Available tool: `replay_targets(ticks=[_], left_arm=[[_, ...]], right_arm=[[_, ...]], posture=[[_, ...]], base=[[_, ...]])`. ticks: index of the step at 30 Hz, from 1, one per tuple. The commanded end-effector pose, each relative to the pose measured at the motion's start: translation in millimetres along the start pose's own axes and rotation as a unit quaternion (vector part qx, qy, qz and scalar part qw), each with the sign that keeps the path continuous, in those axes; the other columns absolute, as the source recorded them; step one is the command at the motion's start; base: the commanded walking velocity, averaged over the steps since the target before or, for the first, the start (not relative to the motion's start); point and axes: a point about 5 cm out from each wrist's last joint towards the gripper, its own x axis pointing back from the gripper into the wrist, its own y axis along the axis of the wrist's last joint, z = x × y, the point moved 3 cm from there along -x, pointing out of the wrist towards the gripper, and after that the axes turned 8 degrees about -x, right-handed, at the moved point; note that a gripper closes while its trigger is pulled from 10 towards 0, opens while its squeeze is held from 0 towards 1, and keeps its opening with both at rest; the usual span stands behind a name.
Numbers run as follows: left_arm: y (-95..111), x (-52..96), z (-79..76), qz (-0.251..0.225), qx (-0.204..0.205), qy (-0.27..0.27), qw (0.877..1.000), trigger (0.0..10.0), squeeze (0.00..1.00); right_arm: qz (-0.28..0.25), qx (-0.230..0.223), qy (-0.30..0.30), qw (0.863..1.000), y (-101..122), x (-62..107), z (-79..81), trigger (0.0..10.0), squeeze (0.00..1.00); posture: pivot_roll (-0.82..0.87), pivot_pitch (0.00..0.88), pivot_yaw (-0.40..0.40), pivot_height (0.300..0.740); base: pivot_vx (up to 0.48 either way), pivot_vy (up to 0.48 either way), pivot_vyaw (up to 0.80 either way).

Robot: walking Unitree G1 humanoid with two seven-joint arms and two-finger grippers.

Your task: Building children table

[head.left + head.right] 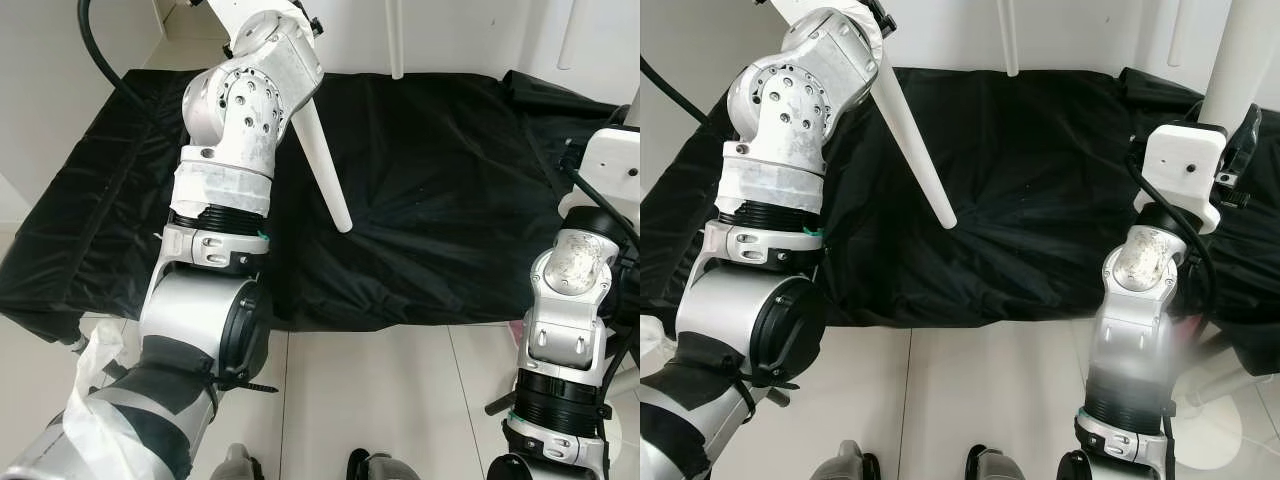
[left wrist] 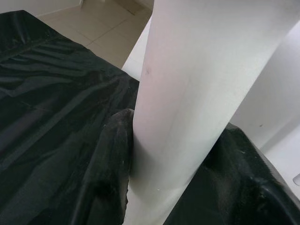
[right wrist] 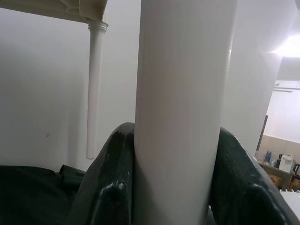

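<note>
On my left, the left gripper (image 2: 173,183) is clamped on a white table leg (image 1: 322,160), its black fingers (image 2: 112,159) pressed against either side of the tube. From the head cameras I see that leg slant down from the raised left arm, its free end hanging over the black cloth (image 1: 440,200) spread on the work table. The left wrist camera adds the grip itself. On my right, the right gripper (image 3: 176,187) is closed around a second, upright white leg (image 1: 1245,60). The right wrist camera also shows a third leg (image 3: 94,89) hanging from the white tabletop's underside (image 3: 51,5).
</note>
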Motion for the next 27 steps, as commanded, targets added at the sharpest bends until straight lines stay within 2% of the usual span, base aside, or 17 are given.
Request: replay_targets(ticks=[1, 27], left_arm=[[92.2, 68.0, -78.2, -0.204, 0.107, -0.380, 0.896, 0.0, 0.00], [92.2, 68.0, -78.2, -0.204, 0.107, -0.380, 0.896, 0.0, 0.00]], right_arm=[[0.097, 0.038, 0.102, 0.989, -40.6, 26.7, 36.0, 0.0, 0.00], [0.097, 0.038, 0.102, 0.989, -40.6, 26.7, 36.0, 0.0, 0.00]], posture=[[-0.01, 0.186, -0.097, 0.740], [-0.01, 0.186, -0.097, 0.740]], base=[[0.000, 0.000, 0.00], [0.000, 0.000, 0.00]])
